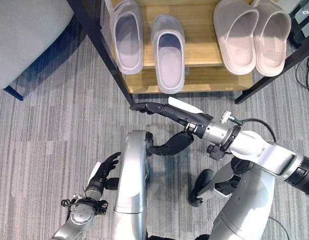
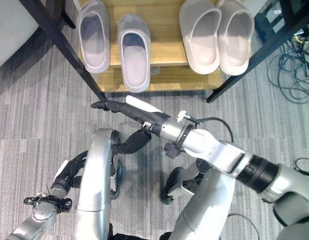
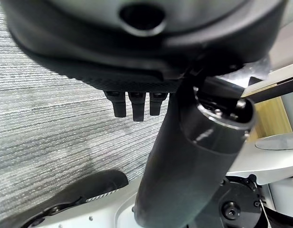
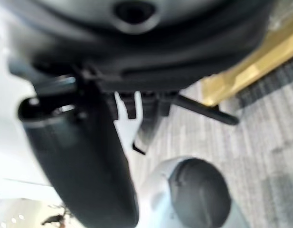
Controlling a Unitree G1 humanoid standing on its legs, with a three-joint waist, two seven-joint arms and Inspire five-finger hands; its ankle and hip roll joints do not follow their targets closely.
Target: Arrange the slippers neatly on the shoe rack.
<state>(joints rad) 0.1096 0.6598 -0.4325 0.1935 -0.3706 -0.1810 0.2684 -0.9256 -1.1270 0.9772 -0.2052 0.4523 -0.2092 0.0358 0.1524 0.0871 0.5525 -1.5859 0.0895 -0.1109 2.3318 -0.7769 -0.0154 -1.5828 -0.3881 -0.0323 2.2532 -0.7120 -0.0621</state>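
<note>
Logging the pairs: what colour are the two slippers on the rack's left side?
Pale lilac-grey slippers, best in the left eye view.

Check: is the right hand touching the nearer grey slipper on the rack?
Apart. In the left eye view, grey carpet shows between the right hand and the grey slipper overhanging the shoe rack.

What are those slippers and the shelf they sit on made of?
The lilac slippers and the beige slippers look like soft moulded foam or rubber: smooth, matte, thick rounded edges, no seams. The shelf looks like light wood with a visible grain, possibly a veneer. Its dark frame looks like painted metal, though that's a guess.
</note>
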